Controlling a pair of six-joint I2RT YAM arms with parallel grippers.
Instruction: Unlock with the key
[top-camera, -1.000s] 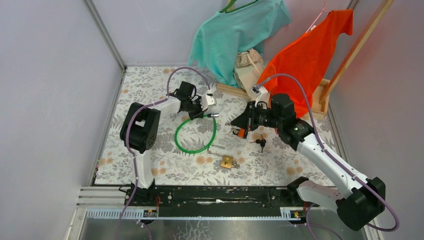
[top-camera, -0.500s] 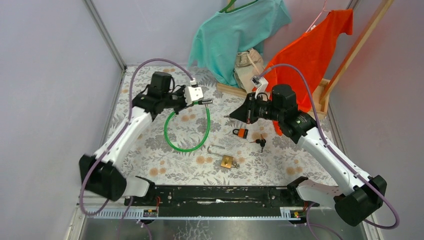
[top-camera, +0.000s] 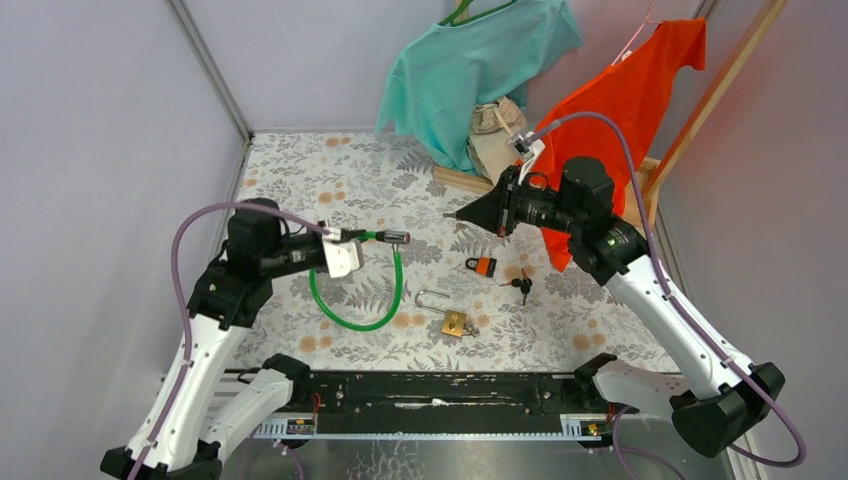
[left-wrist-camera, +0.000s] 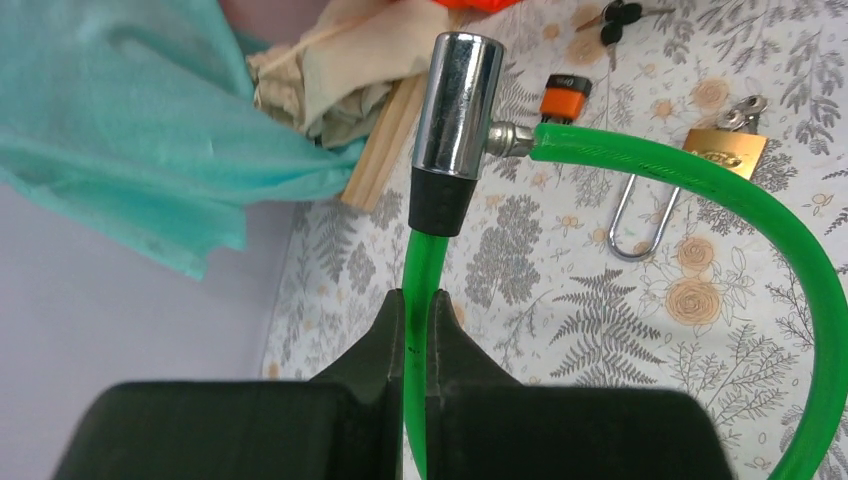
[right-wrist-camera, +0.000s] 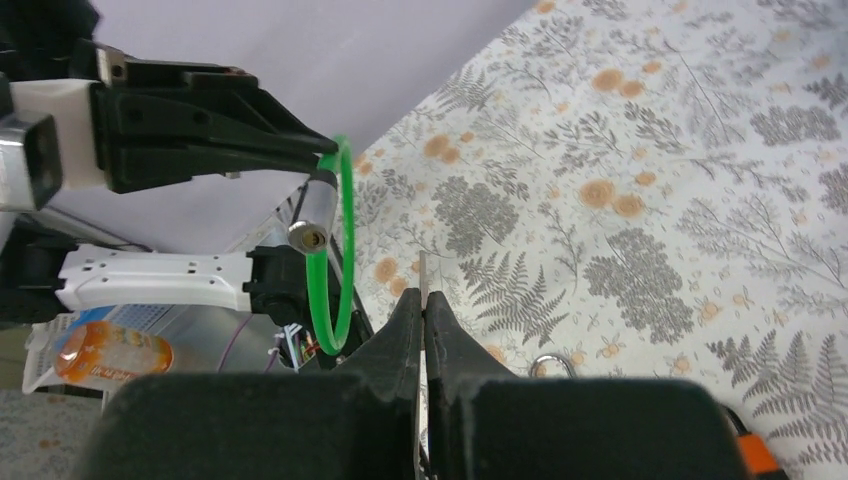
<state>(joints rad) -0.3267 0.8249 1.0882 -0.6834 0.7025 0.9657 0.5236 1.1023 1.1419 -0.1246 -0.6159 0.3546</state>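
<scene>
My left gripper pinches the green cable lock just under its silver head. My right gripper squeezes the key, well apart from it. If the cable wobbles, the key could miss the keyhole.

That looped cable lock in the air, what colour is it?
Bright green cable with a shiny silver barrel, clearest in the left wrist view.
</scene>
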